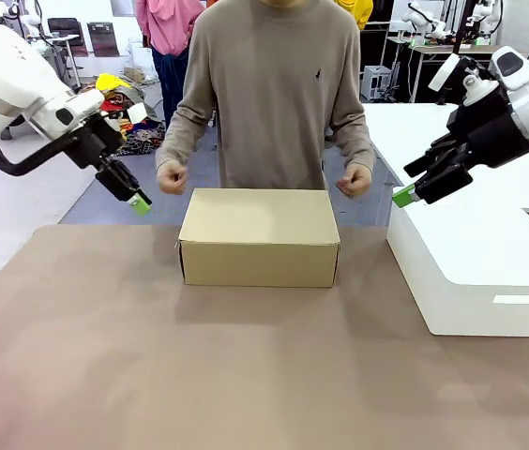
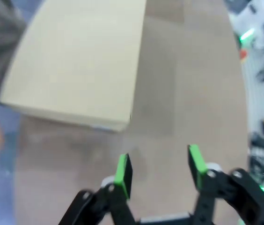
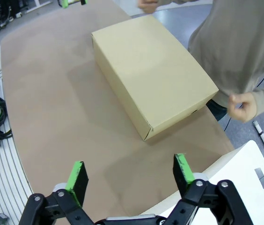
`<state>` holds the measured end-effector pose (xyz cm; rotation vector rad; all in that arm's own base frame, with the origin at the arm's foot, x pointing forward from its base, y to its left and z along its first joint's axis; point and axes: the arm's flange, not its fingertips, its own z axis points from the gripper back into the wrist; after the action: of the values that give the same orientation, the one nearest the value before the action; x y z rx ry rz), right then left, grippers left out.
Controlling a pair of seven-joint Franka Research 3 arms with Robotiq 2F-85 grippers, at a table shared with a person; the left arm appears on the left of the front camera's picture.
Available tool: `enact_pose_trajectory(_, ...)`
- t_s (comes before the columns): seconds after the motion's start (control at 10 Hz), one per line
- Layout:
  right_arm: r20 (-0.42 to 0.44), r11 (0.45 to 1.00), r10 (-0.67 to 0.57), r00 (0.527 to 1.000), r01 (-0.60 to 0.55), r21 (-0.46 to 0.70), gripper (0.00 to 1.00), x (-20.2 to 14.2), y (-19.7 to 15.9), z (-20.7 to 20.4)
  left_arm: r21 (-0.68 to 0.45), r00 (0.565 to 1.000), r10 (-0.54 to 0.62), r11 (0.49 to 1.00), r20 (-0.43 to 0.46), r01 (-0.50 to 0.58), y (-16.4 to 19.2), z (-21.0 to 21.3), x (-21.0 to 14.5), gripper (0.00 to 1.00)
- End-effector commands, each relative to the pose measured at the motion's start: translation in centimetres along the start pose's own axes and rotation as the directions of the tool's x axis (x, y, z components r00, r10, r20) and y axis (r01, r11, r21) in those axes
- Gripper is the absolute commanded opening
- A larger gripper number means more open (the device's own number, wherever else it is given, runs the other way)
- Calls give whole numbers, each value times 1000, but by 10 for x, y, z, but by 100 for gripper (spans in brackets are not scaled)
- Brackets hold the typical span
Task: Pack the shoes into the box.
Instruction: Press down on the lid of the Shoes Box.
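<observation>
I see the tan cardboard shoebox point(image 1: 259, 236) sitting on the brown table point(image 1: 152, 375), near the far edge, right in the middle. Its lid is shut flat on top. I cannot see inside it, so I cannot tell what is in there.

My left gripper point(image 1: 139, 202) hangs in the air to the left of the box, up above the table and apart from the box. In my left wrist view, its two green pads point(image 2: 122, 169) stand apart with brown table between them, and nothing is in them. The box point(image 2: 76, 61) lies ahead of that gripper point(image 2: 159, 168), not touching it. That view is blurry.

My right gripper point(image 1: 401, 196) hangs in the air to the right of the box, over the near corner of the big white block point(image 1: 480, 253). In my right wrist view, that gripper point(image 3: 130, 177) has its green pads point(image 3: 181, 169) wide apart, and they hold nothing. The box point(image 3: 153, 75) lies ahead of them on the table, well apart.

A person in a grey-brown sweater point(image 1: 274, 94) stands right behind the box. The person's two hands point(image 1: 172, 176) are curled into loose fists, one out beyond each far corner of the box, and they do not touch it
</observation>
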<state>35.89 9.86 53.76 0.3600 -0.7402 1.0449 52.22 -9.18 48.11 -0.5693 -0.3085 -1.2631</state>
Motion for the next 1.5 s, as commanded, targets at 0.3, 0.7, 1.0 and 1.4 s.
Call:
enact_pose_trajectory(0.3,-109,1000,-1,994,0,-13,0,31,-5,-5,186,960,76,982,-271,-25,-39,0,-12,100)
enact_pose_trajectory(0.7,-232,1000,19,972,-20,-4,0,81,-3,-25,222,945,141,972,-295,-76,-73,4,-25,100)
enact_pose_trajectory(1.0,-272,1000,28,962,-25,14,0,104,-10,-48,232,941,162,968,-298,-94,-87,-4,-35,100)
enact_pose_trajectory(1.4,-251,999,51,967,-47,22,0,99,-6,-54,204,948,142,975,-286,-85,-86,-3,-31,100)
